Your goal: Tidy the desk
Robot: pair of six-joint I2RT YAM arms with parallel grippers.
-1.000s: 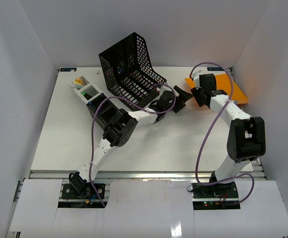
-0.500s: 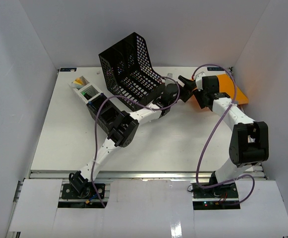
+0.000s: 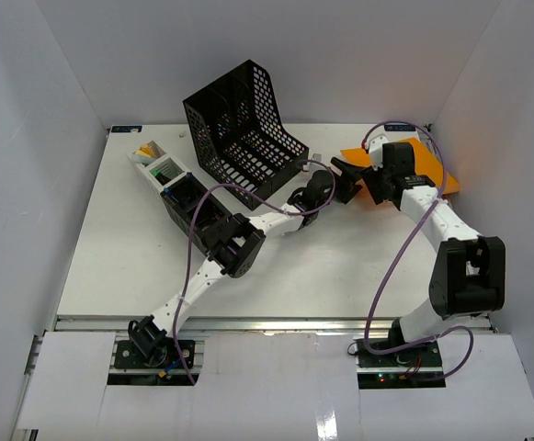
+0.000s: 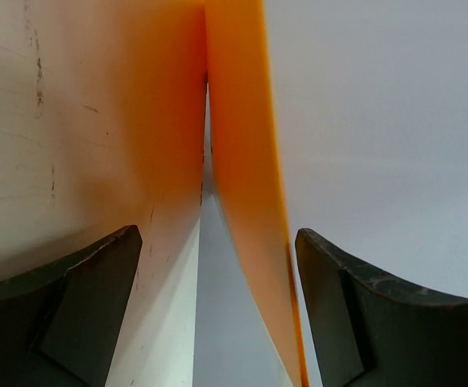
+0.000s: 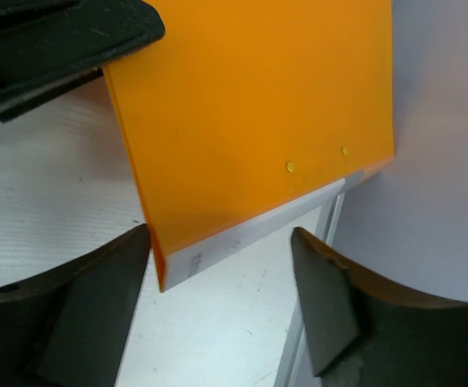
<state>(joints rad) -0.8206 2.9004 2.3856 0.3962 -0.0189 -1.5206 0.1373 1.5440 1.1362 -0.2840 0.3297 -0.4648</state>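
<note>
The white desk (image 3: 322,266) carries an orange folder (image 3: 414,165) at its back right. My left gripper (image 3: 337,188) reaches it from the left. In the left wrist view the folder's raised edge (image 4: 246,161) runs between the open jaws of my left gripper (image 4: 217,242), touching neither finger. My right gripper (image 3: 394,187) hovers over the same near-left corner. In the right wrist view the folder (image 5: 258,105) and its white spine strip (image 5: 250,234) lie just beyond my open right gripper (image 5: 221,242). A left-gripper finger (image 5: 64,36) shows at the upper left.
A black mesh file rack (image 3: 244,133) stands at the back centre. A white organiser tray (image 3: 154,163) with small items and a black box (image 3: 188,207) lie to its left. The right wall (image 3: 496,138) stands close behind the folder.
The right arm has swung outward to the right and its jaws have widened. The left arm's elbow has shifted right and nearer, and its jaws have narrowed a little around the folder's edge.
</note>
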